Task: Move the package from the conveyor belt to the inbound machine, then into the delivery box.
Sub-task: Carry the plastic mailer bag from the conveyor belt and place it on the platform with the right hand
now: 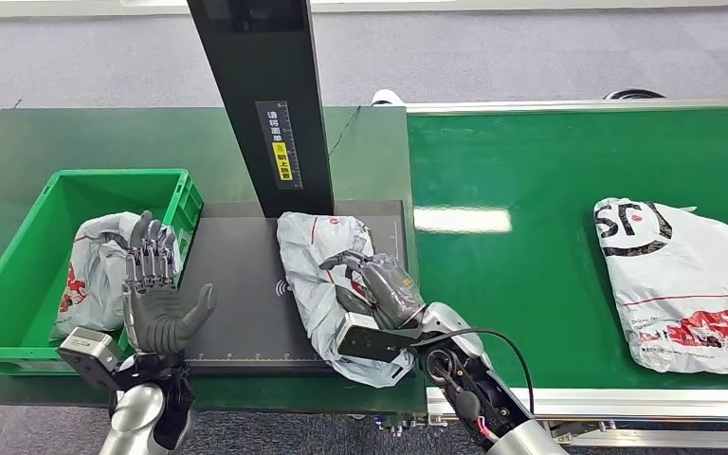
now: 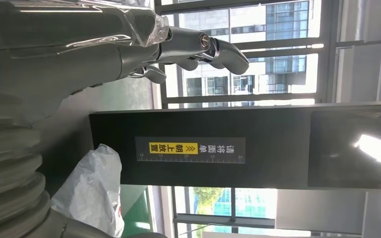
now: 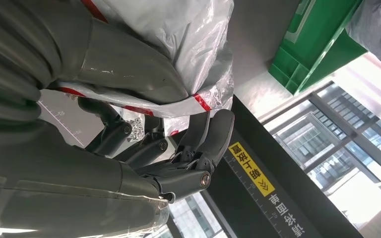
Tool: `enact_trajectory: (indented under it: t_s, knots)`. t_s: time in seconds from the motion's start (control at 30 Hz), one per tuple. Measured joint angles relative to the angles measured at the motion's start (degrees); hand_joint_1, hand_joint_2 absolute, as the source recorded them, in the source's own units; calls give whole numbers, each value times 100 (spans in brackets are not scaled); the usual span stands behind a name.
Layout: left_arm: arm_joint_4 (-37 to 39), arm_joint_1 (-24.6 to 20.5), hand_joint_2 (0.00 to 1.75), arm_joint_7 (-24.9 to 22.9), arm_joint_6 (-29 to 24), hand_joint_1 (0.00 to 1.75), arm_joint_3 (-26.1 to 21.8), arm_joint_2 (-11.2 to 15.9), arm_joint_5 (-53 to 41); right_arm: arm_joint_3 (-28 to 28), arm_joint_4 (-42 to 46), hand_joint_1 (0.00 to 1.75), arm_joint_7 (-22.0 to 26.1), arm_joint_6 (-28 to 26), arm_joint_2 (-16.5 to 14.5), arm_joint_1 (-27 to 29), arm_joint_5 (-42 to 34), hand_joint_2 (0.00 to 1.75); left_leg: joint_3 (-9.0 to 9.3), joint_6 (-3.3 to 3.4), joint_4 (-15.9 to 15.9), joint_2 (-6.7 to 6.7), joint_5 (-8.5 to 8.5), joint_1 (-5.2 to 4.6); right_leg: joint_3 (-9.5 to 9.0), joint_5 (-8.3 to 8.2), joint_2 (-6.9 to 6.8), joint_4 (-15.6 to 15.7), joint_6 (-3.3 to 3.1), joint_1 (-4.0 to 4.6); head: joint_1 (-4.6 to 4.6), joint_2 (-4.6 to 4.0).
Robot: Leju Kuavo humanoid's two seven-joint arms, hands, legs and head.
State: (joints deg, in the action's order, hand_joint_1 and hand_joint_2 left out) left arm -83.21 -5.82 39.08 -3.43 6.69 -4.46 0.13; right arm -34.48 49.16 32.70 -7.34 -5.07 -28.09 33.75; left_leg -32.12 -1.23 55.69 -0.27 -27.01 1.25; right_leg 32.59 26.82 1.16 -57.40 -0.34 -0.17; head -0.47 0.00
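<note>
The crinkled grey plastic mailer bag (image 1: 315, 275) on the black scanner plate (image 1: 237, 284) carries red printing. The black upright scanner column (image 1: 263, 95) bears a yellow-and-white label (image 1: 280, 144). The open plastic crate (image 1: 19, 275) and flat conveyor belt (image 1: 531, 237) are green; the white mailer bag (image 1: 682, 284) there shows black lettering and red print.

Three grey courier packages in all: one package on the scanner plate (image 1: 318, 275), one package in the green bin (image 1: 95, 270), one package on the conveyor belt (image 1: 687, 284). One green bin (image 1: 19, 275). One black scanner post (image 1: 265, 104) carrying one yellow-and-black label (image 1: 280, 144). One green belt (image 1: 531, 180). Two robot hands: one left hand (image 1: 156, 294), one right hand (image 1: 379, 289).
</note>
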Motion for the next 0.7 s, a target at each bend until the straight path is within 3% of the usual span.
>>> enact_trajectory:
  t_s: [0.2, 0.33, 0.53, 0.7]
  knots:
    - [1, 0, 175, 1, 0, 0, 2, 8, 0, -9, -20, 175, 0, 0, 0, -2, 0, 175, 0, 0, 0, 0, 0, 0, 0, 0, 0, 0, 0, 0, -1, 0]
    - [2, -1, 175, 0, 0, 0, 3, 10, 0, -14, -28, 0, 3, 15, 0, -6, -19, 175, 0, 0, 0, 0, 0, 0, 1, 0, 0, 0, 0, 0, -1, 0]
    - [5, 46, 175, -199, 31, 0, 8, 13, -97, 407, 161, 0, 356, 1178, 21, 304, -1691, 175, -3, 0, 0, -5, 0, 0, 2, 1, -6, 0, 1, 0, 1, 0]
    - [14, 65, 175, -208, 70, 0, 11, 15, -138, 728, 327, 0, 404, 1568, 60, 511, -2181, 175, -4, 0, 1, -4, -1, -1, 4, 1, -6, 1, 1, -1, -1, 0]
